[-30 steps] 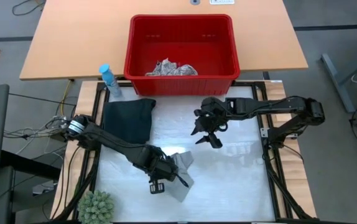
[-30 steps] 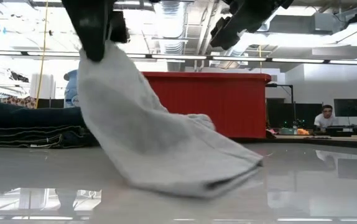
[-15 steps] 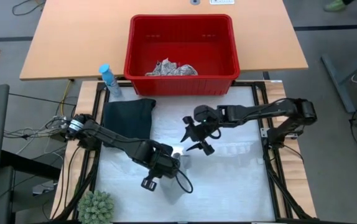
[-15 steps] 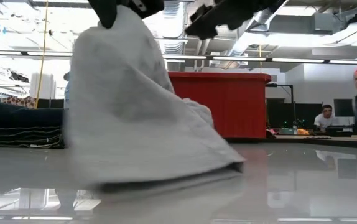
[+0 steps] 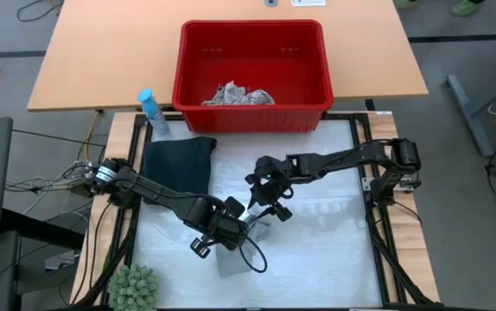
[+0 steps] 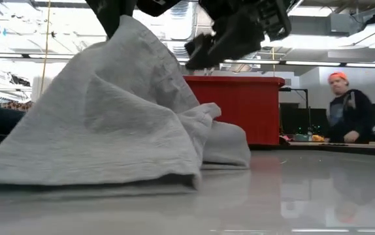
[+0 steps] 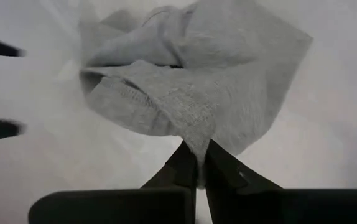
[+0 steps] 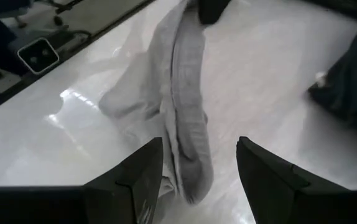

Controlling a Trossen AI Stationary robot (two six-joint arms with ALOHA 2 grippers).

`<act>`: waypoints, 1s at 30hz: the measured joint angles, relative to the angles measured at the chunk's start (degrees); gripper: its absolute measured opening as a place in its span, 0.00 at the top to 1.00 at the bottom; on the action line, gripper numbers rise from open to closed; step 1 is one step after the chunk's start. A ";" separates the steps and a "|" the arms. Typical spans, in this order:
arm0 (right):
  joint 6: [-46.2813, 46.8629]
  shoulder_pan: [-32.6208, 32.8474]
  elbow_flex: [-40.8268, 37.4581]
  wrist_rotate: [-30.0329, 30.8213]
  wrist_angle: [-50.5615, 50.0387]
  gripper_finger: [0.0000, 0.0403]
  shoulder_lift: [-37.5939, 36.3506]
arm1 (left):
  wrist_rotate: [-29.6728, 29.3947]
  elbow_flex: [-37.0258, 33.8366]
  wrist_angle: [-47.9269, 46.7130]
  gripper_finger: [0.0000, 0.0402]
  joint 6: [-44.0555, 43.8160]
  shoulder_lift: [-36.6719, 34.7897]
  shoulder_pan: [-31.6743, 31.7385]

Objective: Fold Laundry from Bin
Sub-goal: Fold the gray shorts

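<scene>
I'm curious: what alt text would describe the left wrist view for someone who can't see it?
Two dark pincer fingers pinch the edge of a crumpled grey cloth lifted over a glossy white table. The left pincer is shut on the fabric.

The bin stands at the upper middle of the high view, on the far table, with a crumpled cloth inside against its lower wall. A spray bottle stands just left of the bin's lower corner. Below that, folded trousers lie on the near table. At the frame's centre, the left gripper pinches the small cloth, the right gripper just above and right. A plant sits lower left.
</scene>
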 joint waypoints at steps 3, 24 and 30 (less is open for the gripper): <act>-0.33 -0.02 0.00 -1.00 0.06 0.44 2.18 | -1.90 0.00 0.02 1.00 0.78 0.00 0.00; -0.91 0.40 0.00 -1.54 2.12 0.44 5.79 | -5.56 0.00 -1.73 0.99 -1.17 0.00 0.80; 0.90 1.66 0.00 -1.38 3.16 0.44 5.79 | -5.58 0.00 -1.70 0.99 -1.24 0.00 1.77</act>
